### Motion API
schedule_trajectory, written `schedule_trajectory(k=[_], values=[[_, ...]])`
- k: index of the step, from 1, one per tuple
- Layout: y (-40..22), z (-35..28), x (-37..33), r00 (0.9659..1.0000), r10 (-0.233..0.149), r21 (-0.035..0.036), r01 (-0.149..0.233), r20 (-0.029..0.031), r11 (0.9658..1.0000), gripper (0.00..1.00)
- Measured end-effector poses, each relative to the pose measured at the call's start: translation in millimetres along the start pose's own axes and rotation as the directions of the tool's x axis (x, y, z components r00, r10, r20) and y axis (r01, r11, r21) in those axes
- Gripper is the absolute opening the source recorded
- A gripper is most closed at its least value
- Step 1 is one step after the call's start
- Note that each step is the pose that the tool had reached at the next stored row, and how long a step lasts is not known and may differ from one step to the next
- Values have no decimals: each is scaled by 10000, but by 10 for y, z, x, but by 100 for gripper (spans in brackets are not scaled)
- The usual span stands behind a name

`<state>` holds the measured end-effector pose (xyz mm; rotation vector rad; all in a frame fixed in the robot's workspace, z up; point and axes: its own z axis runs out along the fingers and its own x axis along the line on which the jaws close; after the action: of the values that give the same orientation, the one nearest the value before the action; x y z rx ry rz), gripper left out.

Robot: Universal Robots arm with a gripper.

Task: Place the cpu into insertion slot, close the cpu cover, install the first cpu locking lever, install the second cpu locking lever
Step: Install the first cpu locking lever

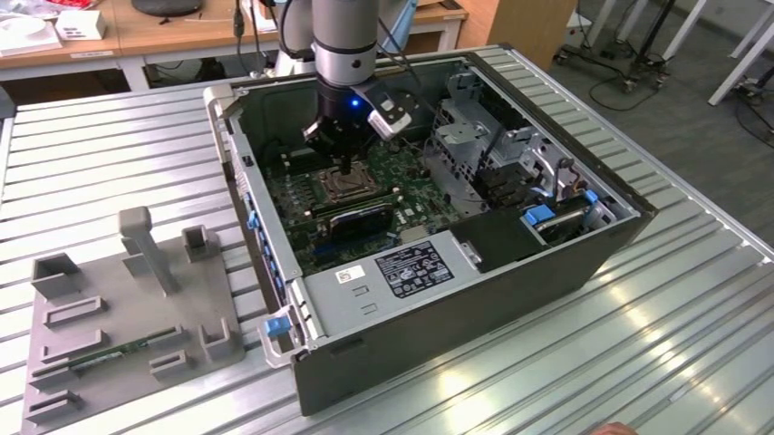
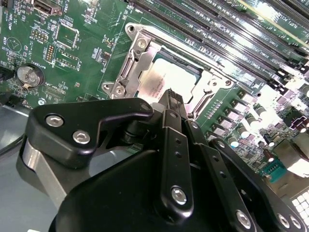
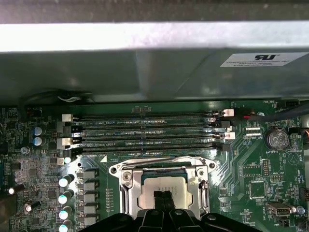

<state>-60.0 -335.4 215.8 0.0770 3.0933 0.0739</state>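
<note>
Grey fixture tray (image 1: 121, 317) at the exterior view's left, on the slatted metal table (image 1: 629, 344). Open computer case (image 1: 423, 217) further right, white and black labels on its power supply cover, print not read off. Arm down inside the case, gripper (image 1: 347, 166) directly over the insertion slot (image 1: 343, 188) on the green motherboard (image 1: 362, 208).

In the first wrist view: four memory slots (image 3: 145, 130) counted, white lettering beside them too small to read; one round coin battery (image 3: 276, 139); a white sticker (image 3: 258, 59) on the case wall. Cpu (image 3: 166, 186) seated flat in the insertion slot (image 3: 164, 188), cpu cover (image 3: 161, 169) down around it, silvery top visible through the window. Fingertips pressed together, nothing held between, tips just above or touching the cpu top near its edge; contact not clear.

In the second wrist view: closed gripper (image 2: 171, 96) over the edge of the cpu (image 2: 166, 79), cpu cover (image 2: 133, 63) framing it.
</note>
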Motion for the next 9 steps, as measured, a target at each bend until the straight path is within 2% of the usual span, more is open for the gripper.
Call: schedule_trajectory(k=[9], values=[[3, -49, -2, 10000, 0, 3, 0, -1, 10000, 11]])
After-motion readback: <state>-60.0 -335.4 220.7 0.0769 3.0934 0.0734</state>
